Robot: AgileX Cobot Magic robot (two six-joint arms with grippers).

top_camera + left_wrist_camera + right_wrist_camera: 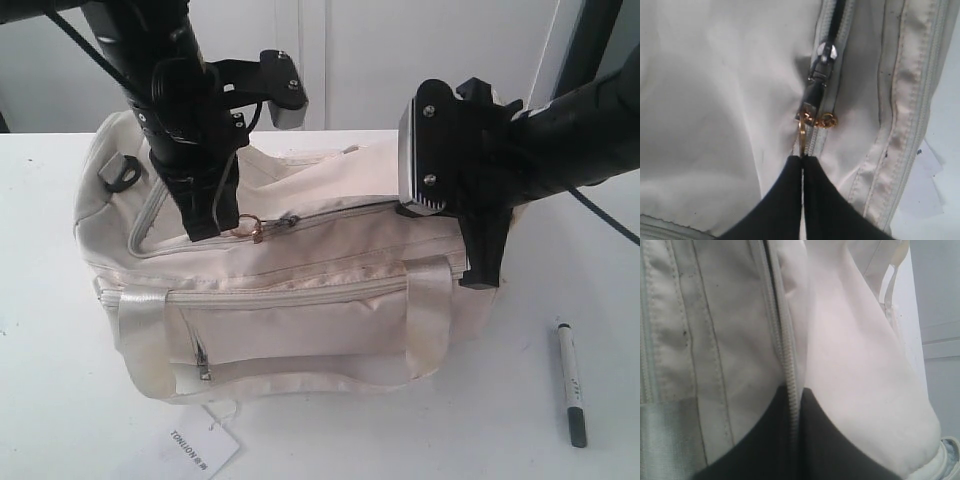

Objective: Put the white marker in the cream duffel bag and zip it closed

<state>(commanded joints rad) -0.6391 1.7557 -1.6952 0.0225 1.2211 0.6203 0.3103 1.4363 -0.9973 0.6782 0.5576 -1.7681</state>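
Observation:
The cream duffel bag (300, 300) lies on the white table (60, 400). Its top zipper slider (825, 55) sits left of the middle, and a dark gap runs from it toward the right end. My left gripper (205, 232) (802, 159) is shut on the gold key-ring zipper pull (250, 229) (802, 132). At the bag's right end, my right gripper (480, 280) (799, 390) is shut on the zipper edge (785, 350) of the bag. The white marker (571, 383) lies on the table right of the bag, dark cap toward the front, untouched.
A white paper tag (205, 445) lies in front of the bag. Satin handle straps (430, 320) drape over the front pocket. A black strap ring (127, 172) sits at the bag's left end. A wall stands close behind the table.

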